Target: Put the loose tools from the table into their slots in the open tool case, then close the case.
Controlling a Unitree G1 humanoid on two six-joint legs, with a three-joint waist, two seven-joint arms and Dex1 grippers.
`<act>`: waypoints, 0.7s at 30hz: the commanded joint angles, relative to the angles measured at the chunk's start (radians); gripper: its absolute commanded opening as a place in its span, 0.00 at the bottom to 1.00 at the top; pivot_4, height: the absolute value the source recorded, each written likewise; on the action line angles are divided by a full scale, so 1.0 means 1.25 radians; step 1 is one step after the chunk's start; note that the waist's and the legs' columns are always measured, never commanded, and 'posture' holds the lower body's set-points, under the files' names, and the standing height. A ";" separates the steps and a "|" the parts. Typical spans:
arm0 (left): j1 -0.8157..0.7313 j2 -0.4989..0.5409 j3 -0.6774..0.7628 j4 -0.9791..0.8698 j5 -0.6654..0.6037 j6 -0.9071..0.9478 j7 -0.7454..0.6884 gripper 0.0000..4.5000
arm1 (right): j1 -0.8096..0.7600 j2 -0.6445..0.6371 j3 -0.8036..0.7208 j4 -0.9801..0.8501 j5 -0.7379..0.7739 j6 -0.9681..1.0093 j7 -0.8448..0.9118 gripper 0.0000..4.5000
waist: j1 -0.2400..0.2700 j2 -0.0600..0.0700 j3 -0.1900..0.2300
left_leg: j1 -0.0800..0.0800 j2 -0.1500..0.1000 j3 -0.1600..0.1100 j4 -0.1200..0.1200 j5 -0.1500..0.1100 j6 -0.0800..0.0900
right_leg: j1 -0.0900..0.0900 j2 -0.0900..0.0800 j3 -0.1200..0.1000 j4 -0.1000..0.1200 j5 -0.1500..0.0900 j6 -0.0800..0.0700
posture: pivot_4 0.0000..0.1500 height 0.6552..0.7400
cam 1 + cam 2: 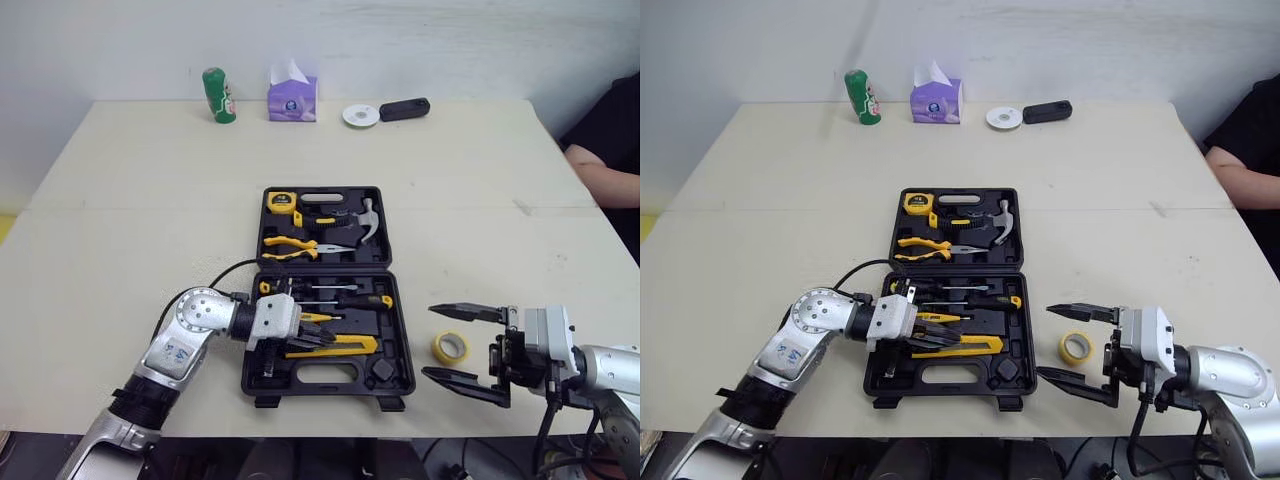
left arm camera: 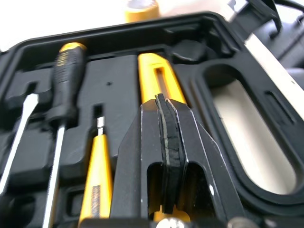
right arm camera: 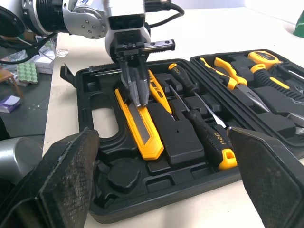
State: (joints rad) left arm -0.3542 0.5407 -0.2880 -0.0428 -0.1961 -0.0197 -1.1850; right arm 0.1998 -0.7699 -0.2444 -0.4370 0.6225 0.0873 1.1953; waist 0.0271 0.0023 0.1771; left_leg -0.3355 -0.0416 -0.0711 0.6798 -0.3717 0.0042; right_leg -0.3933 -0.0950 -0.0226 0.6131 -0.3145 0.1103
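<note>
Left wrist view | left hand (image 2: pixel 166 102) together over flat yellow knife (image 2: pixel 156 76) | right hand (image 1: pixel 430 342) apart

Likely a lab: bare white wall (image 1: pixel 450 40), plain table (image 1: pixel 130 200), person (image 1: pixel 612 140) alongside.

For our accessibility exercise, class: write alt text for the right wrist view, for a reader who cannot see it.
The left gripper, fingers shut, points down at a yellow utility knife lying in the open black tool case. The right gripper spreads its fingers wide in the foreground. Other slots hold screwdrivers and pliers.
</note>
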 commanded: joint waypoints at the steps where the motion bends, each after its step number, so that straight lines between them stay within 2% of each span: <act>1: 0.001 0.039 -0.046 0.028 0.088 0.015 0.003 0.01 | -0.013 0.006 -0.006 -0.004 0.005 -0.014 0.002 1.00 | 0.000 0.000 0.000 | 0.000 0.000 0.000 0.000 0.000 0.000 | 0.000 0.000 0.000 0.000 0.000 0.000 | 1.00 1.00; 5: -0.004 0.045 -0.067 0.040 0.132 0.103 0.051 0.01 | -0.017 0.009 -0.004 -0.001 0.002 -0.017 0.002 1.00 | 0.000 0.001 -0.001 | 0.001 0.000 0.000 0.000 0.000 0.000 | 0.001 0.000 0.000 0.000 0.000 0.000 | 1.00 1.00; 9: -0.007 0.082 -0.123 0.022 0.168 0.202 0.017 0.01 | -0.023 0.013 0.002 0.001 -0.003 -0.018 -0.001 1.00 | 0.001 0.004 -0.004 | 0.001 -0.001 0.000 0.000 0.000 0.000 | 0.002 0.000 0.000 0.000 0.000 0.000 | 1.00 1.00; 12: -0.002 0.119 -0.174 0.048 0.230 0.199 -0.004 0.01 | -0.029 0.017 0.005 0.005 -0.007 -0.021 -0.002 1.00 | 0.000 0.005 -0.006 | 0.002 0.000 0.000 0.001 0.000 0.000 | 0.002 0.000 0.000 0.001 0.000 0.000 | 1.00 1.00; 15: 0.011 0.076 -0.136 0.030 0.153 0.244 0.047 0.01 | -0.031 0.019 0.003 0.007 -0.008 -0.021 -0.005 1.00 | -0.002 0.006 -0.013 | 0.003 0.000 0.000 0.000 0.000 0.000 | 0.002 0.000 0.001 0.001 0.000 0.000 | 1.00 1.00; 17: 0.011 0.069 -0.127 0.025 0.144 0.219 0.060 0.01 | -0.035 0.019 0.003 0.014 -0.010 -0.022 -0.002 1.00 | -0.005 0.007 -0.017 | 0.006 0.000 0.000 -0.003 0.000 0.000 | 0.004 0.000 0.002 0.000 0.000 0.000 | 1.00 1.00; 18: 0.010 0.066 -0.122 0.024 0.142 0.213 0.067 0.01 | -0.038 0.019 0.004 0.017 -0.011 -0.023 -0.001 1.00 | -0.003 0.010 -0.019 | 0.015 0.000 0.000 -0.012 0.000 0.001 | 0.016 0.000 0.002 -0.007 0.000 0.000 | 1.00 1.00; 19: 0.009 0.061 -0.112 0.024 0.138 0.202 0.074 0.01 | -0.040 0.019 0.004 0.022 -0.012 -0.024 0.001 1.00 | -0.002 0.011 -0.019 | 0.019 0.000 0.000 -0.013 -0.001 0.002 | 0.021 0.000 0.002 -0.009 0.000 0.000 | 1.00 1.00; 21: 0.001 0.052 -0.092 0.033 0.137 0.183 0.093 0.01 | -0.048 0.020 0.003 0.032 -0.013 -0.026 0.002 1.00 | 0.000 0.011 -0.020 | 0.019 0.001 -0.001 -0.013 -0.001 0.001 | 0.019 0.000 0.002 -0.009 0.000 0.000 | 1.00 1.00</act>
State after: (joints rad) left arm -0.3867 0.5903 -0.3776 -0.1063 -0.0898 0.1778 -1.1052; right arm 0.1498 -0.7476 -0.2389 -0.3929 0.6015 0.0680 1.1949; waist 0.0266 0.0160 0.1527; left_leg -0.3121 -0.0410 -0.0722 0.6640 -0.3721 0.0054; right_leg -0.3710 -0.0947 -0.0199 0.6026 -0.3146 0.1100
